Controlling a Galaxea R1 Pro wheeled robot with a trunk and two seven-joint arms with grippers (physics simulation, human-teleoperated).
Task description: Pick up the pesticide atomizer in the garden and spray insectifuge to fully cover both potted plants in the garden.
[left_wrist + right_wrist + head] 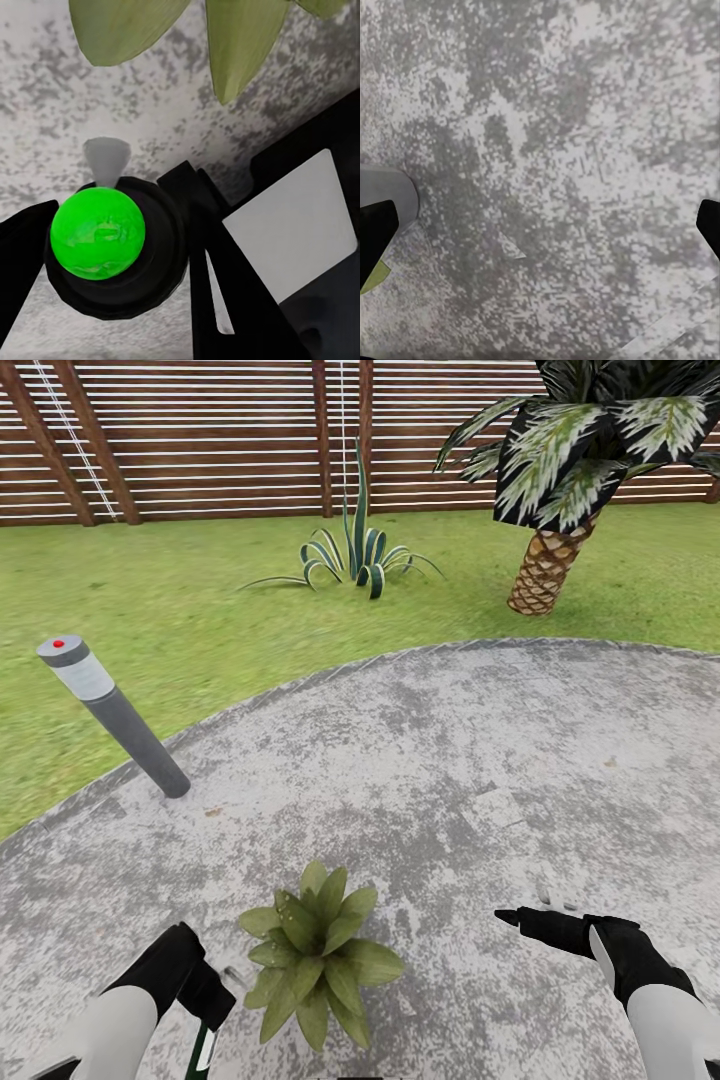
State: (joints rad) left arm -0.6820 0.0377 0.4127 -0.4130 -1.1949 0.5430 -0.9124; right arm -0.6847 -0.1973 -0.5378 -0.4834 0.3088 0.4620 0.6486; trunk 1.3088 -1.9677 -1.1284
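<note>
Grey patio [480, 760]: left gripper [205, 1000] clamped on pesticide atomizer [97, 232], nozzle best aimed at potted plant [315, 950]; right gripper [530, 920] jaws apart.

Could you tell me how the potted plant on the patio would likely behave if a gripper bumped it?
The potted plant looks low and wide, so it probably slides rather than tips. Its broad leaves would likely bend. It seems light.

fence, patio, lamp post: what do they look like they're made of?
Fence: brown wood look, horizontal slats on posts, matte.
Patio: looks like concrete or stone, mottled grey, rough.
Lamp post: probably metal, smooth grey tube, paler head with a red dot.
</note>
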